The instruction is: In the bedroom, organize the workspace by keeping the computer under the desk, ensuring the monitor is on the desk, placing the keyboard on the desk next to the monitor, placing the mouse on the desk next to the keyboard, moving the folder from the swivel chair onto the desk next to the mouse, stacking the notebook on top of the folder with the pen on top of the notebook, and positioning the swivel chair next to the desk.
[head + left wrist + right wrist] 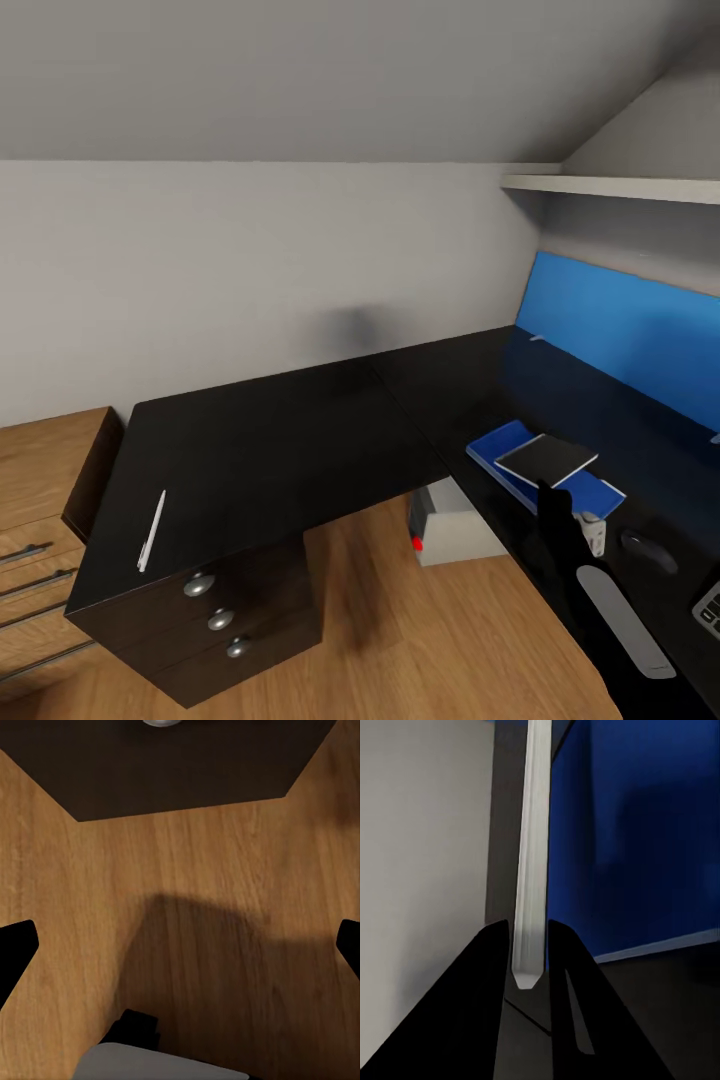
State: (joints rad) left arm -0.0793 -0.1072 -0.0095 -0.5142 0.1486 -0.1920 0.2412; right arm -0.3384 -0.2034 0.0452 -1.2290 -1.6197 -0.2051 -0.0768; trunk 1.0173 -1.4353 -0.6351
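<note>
Where the head view looks down, the L-shaped black desk (270, 440) has a broad bare left wing bearing one white pen (151, 531) near its front edge. On the right wing the dark notebook (546, 459) is held by the right gripper just above the blue folder (500, 450); a mouse (648, 549) sits nearby, a keyboard (709, 607) is cut off, and the grey computer (450, 525) stands underneath. Left wrist view: left gripper (180, 945), fingertips wide apart over wooden floor (187, 870). Right wrist view: right gripper (530, 945), fingers clamped on the notebook, its pale edge in view.
</note>
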